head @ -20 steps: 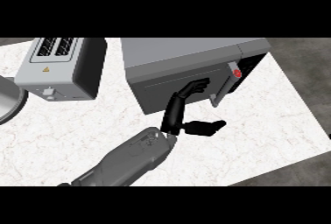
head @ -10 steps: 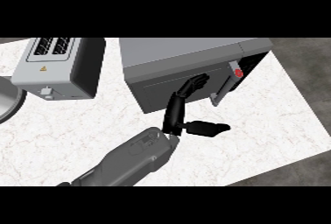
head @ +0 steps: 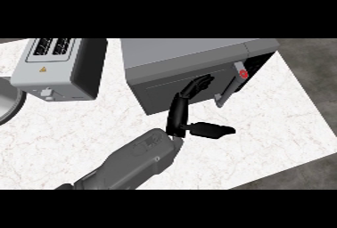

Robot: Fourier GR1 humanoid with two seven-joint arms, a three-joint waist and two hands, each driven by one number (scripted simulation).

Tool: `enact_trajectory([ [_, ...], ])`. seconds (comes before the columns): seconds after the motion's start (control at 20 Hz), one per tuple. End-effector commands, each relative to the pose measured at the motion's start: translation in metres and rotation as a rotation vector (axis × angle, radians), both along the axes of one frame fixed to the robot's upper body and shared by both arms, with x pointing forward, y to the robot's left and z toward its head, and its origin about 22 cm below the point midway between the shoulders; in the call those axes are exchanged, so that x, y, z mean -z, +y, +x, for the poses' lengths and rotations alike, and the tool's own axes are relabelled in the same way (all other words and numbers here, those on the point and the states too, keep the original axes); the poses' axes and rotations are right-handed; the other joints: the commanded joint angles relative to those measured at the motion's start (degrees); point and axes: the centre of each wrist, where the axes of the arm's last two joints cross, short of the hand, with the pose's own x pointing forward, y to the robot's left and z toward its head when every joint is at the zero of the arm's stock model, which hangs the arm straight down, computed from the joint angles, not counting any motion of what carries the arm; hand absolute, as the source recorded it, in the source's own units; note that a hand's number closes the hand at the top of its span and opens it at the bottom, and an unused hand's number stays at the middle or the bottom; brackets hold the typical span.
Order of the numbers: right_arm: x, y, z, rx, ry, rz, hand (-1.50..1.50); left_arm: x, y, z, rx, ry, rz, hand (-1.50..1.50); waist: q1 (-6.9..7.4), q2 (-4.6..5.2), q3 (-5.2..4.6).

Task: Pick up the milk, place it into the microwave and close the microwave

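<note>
The grey microwave (head: 191,53) stands at the back right of the white marble counter (head: 79,133). Its dark door (head: 154,91) is shut flat against the body, with a dark control panel at the right side beside the handle (head: 226,91) and a red button (head: 243,74). My left hand (head: 178,113) reaches in from the lower edge. Its straight fingers (head: 196,85) rest against the door's face and the thumb (head: 212,130) sticks out to the right. The milk shows nowhere in the view. My right hand is out of view.
A grey toaster (head: 59,67) stands at the back left. A round grey rim (head: 6,104) pokes in at the left edge. The counter ends at the right and at the lower right, over a dark floor (head: 309,58).
My left hand has pushed a little farther forward against the microwave door, and the door has stayed shut. The toaster has not moved.
</note>
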Motion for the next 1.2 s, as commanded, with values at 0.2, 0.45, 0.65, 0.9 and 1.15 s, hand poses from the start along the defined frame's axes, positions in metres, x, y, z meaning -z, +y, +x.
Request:
enact_trajectory([
  [0.2,0.039,0.02,0.016,-0.158,0.09,0.339,1.5,-0.009,0.002,0.016,-0.048,-0.013,-0.017,-1.5,1.13,0.94,0.78],
  [0.45,0.042,0.013,0.022,-0.177,0.179,0.358,-1.5,-0.014,0.002,0.024,-0.069,-0.012,-0.027,-1.5,0.12,0.92,0.21],
  [0.65,0.041,0.009,0.029,-0.205,0.207,0.386,-1.5,-0.011,0.004,0.025,-0.076,-0.015,-0.032,-1.5,0.06,1.3,0.12],
  [0.9,0.039,0.001,0.035,-0.224,0.226,0.411,-1.5,-0.009,0.005,0.026,-0.093,-0.031,-0.027,-1.5,-0.84,1.05,0.19],
  [1.15,0.032,-0.009,0.041,-0.244,0.227,0.417,-1.5,-0.006,0.007,0.026,-0.102,-0.028,-0.037,-1.5,-1.14,1.05,0.19],
])
